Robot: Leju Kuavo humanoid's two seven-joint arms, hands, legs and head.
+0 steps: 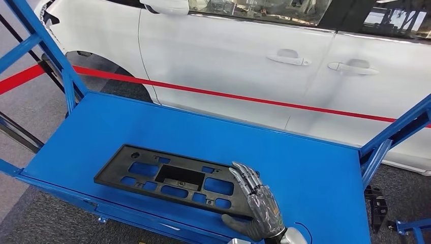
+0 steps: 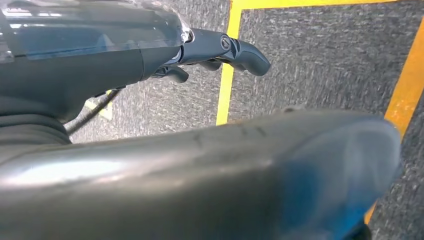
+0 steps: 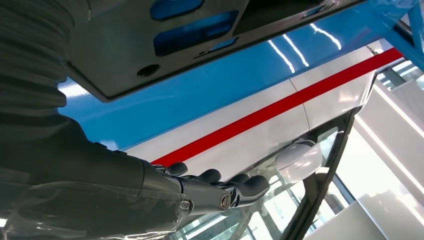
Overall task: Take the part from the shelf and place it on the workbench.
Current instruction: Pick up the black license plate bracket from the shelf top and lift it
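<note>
The part (image 1: 178,177) is a flat black plastic plate with several rectangular cut-outs. It lies on the blue workbench (image 1: 305,173), towards the front left. My right hand (image 1: 256,206) is at the plate's right end with its fingers slightly curled over that end and its thumb pointing at the plate's front corner. The right wrist view shows the plate (image 3: 125,45) apart from the fingers (image 3: 245,185) of my right hand (image 3: 210,187), which hold nothing. My left hand (image 2: 220,50) hangs over grey floor, its fingers loose and empty.
A white car (image 1: 228,56) stands close behind the bench, with a red band (image 1: 254,99) stretched in front of it. Blue frame posts rise at the bench's left (image 1: 51,51) and right (image 1: 391,132) ends. Yellow floor lines (image 2: 227,65) run under the left hand.
</note>
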